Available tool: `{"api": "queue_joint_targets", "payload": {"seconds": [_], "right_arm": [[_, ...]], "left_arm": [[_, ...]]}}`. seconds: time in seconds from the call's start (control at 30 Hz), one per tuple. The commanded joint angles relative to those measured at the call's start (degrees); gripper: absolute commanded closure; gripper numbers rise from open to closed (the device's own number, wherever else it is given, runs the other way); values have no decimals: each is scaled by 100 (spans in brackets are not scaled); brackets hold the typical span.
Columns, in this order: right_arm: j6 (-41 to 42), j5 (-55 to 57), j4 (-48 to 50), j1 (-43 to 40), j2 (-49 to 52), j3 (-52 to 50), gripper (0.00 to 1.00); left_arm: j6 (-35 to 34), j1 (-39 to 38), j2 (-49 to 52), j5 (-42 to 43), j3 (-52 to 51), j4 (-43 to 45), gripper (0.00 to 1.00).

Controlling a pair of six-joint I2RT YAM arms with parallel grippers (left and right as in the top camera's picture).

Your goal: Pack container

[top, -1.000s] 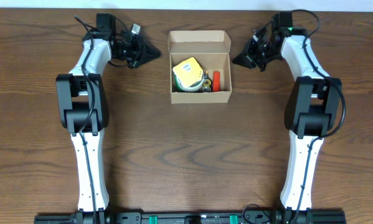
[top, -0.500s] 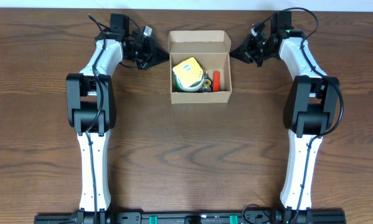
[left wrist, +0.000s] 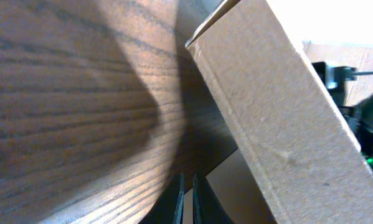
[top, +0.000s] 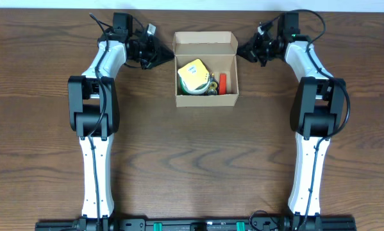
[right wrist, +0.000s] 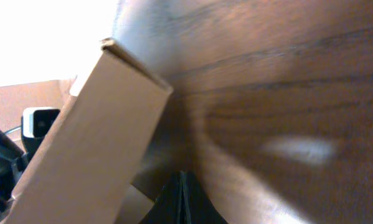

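The container [top: 206,98] is a brown cardboard box at the table's top centre, its flap lid [top: 204,41] standing open at the back. Inside lie a yellow block on a white roll [top: 193,74], a red item [top: 222,82] and small metal pieces. My left gripper [top: 170,59] is shut and empty, its tips at the box's left back corner. The left wrist view shows the box wall [left wrist: 279,124] just right of the shut fingers [left wrist: 187,196]. My right gripper [top: 240,54] is shut and empty at the right back corner. The right wrist view shows the box wall [right wrist: 86,155] left of the fingers [right wrist: 182,193].
The dark wooden table [top: 192,160] stretches in front of the box. Both arms reach along the table's back edge, one on each side of the box. The table's far edge lies just behind the lid.
Both grippers have moved inward and back toward the box's rear corners, the right one further. The box and its contents have not moved.
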Motion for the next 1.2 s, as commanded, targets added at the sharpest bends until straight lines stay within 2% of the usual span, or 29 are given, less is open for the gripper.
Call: {"api": "queue_joint_targets", "payload": {"seconds": [0.0, 0.57, 0.7, 0.9, 1.17], "right_arm": [[306, -299, 142, 42, 131, 66, 99], [487, -861, 1016, 188, 136, 68, 99], [487, -1255, 1274, 181, 136, 68, 99], [614, -1759, 1290, 116, 133, 70, 99], [638, -1869, 1224, 153, -140, 144, 98]], "left_arm": [[-153, 22, 7, -57, 37, 59, 92], [-267, -116, 7, 17, 37, 374, 92], [-433, -111, 7, 605, 37, 1080, 93], [-1283, -68, 4, 1222, 59, 2288, 94], [-1613, -68, -9, 1644, 295, 2406, 94]]}}
